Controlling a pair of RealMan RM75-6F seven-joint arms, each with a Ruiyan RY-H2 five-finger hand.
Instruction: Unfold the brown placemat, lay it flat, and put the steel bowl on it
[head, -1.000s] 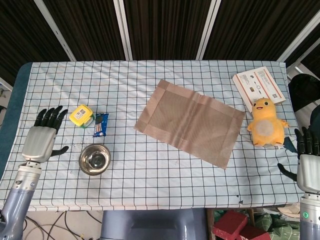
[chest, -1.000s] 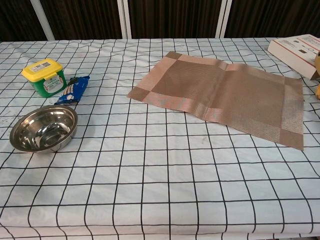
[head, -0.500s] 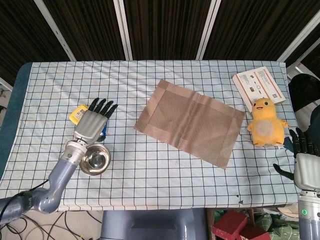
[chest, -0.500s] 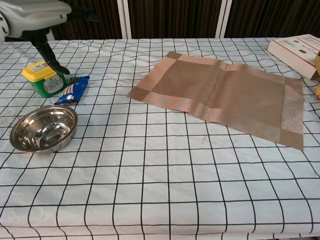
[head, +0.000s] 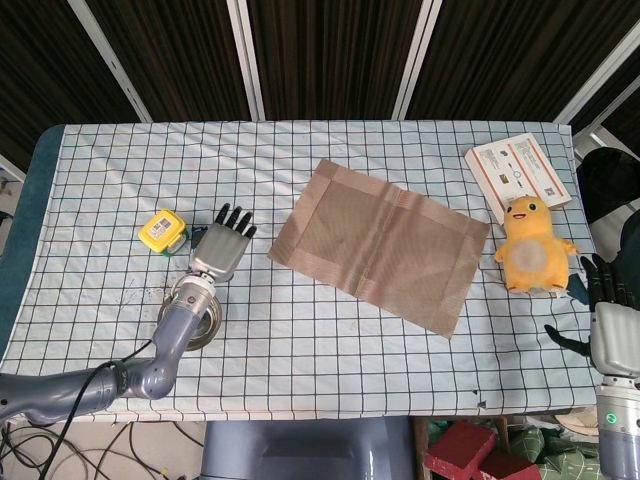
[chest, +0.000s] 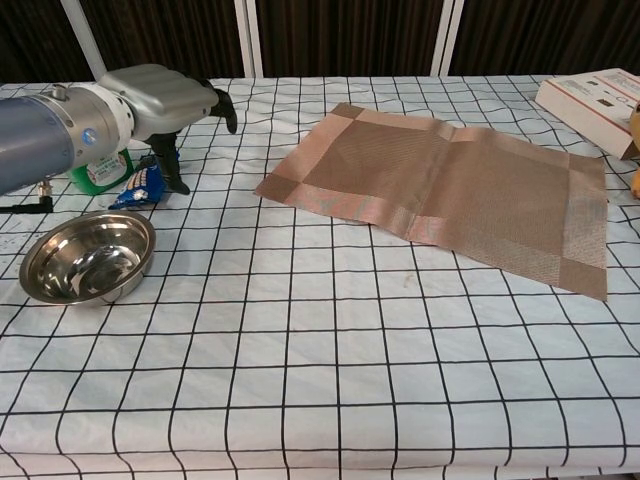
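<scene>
One brown placemat (head: 378, 243) lay flat, one steel bowl (chest: 88, 257) beside it; left hand (head: 220, 249) and right hand (head: 608, 318) hovered empty, fingers apart.

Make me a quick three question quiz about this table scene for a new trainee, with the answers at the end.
1. True or false: the steel bowl sits on the brown placemat.
2. Which hand is over the table near the bowl: A, the left hand, or B, the right hand?
3. Fill in: the yellow plush toy sits just below the white ____ in the head view.

Key: 1 false; 2 A; 3 box.
</scene>
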